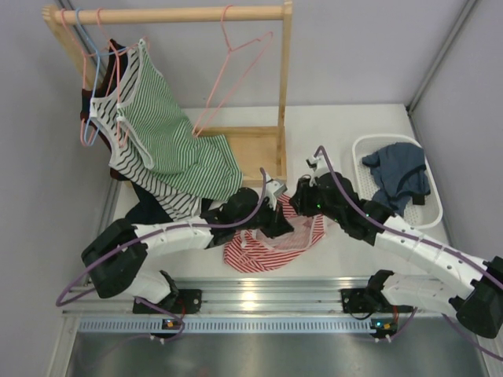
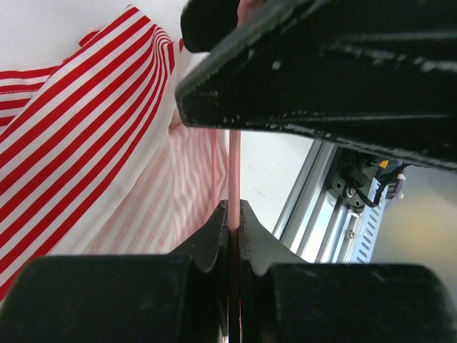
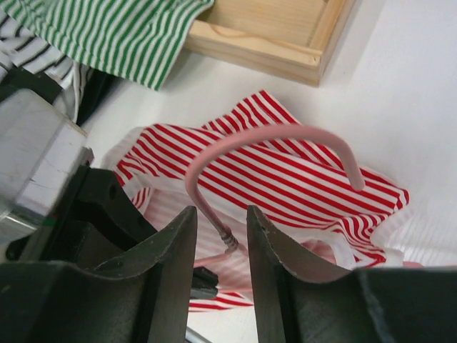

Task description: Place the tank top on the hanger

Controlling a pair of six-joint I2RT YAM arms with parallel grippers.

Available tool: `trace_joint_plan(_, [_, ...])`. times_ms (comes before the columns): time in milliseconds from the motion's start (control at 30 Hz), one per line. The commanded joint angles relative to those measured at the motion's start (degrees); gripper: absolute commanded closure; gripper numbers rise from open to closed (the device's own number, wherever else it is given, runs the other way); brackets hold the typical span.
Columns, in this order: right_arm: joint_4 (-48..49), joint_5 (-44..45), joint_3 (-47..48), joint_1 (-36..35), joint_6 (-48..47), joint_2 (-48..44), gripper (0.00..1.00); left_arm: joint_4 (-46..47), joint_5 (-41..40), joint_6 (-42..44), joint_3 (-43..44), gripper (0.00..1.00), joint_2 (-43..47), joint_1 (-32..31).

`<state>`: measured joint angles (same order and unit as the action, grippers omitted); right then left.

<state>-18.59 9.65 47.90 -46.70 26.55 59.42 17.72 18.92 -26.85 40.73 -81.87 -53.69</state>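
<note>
The red-and-white striped tank top (image 1: 267, 250) lies crumpled on the white table between the two arms, also in the left wrist view (image 2: 78, 121) and the right wrist view (image 3: 285, 179). A pink wire hanger (image 3: 271, 137) sits partly inside it, with its hook curving up above the fabric. My left gripper (image 2: 234, 214) is shut on a straight run of the hanger wire (image 2: 234, 168). My right gripper (image 3: 221, 218) is open; its fingers straddle the hanger's twisted neck without touching it. In the top view both grippers (image 1: 271, 224) (image 1: 302, 206) meet over the top.
A wooden rack (image 1: 284, 94) stands at the back with a green-and-white striped top (image 1: 173, 133), a spare pink hanger (image 1: 236, 63) and a light blue hanger (image 1: 96, 78). A white basket (image 1: 369, 145) at the right holds a dark blue garment (image 1: 401, 177). An aluminium rail (image 1: 259, 294) runs along the near edge.
</note>
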Motion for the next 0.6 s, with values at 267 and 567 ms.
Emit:
trace_joint_plan(267, [7.16,3.0,-3.6,-0.59,-0.8,-0.18,0.75,2.15,-0.11,1.28,3.48,1.0,-0.84,-0.27])
trace_joint_plan(567, [7.78,6.16,-4.48,-0.94,-0.62,-1.23,1.0,1.09,0.51,1.71,3.92,1.0,-1.89,-0.36])
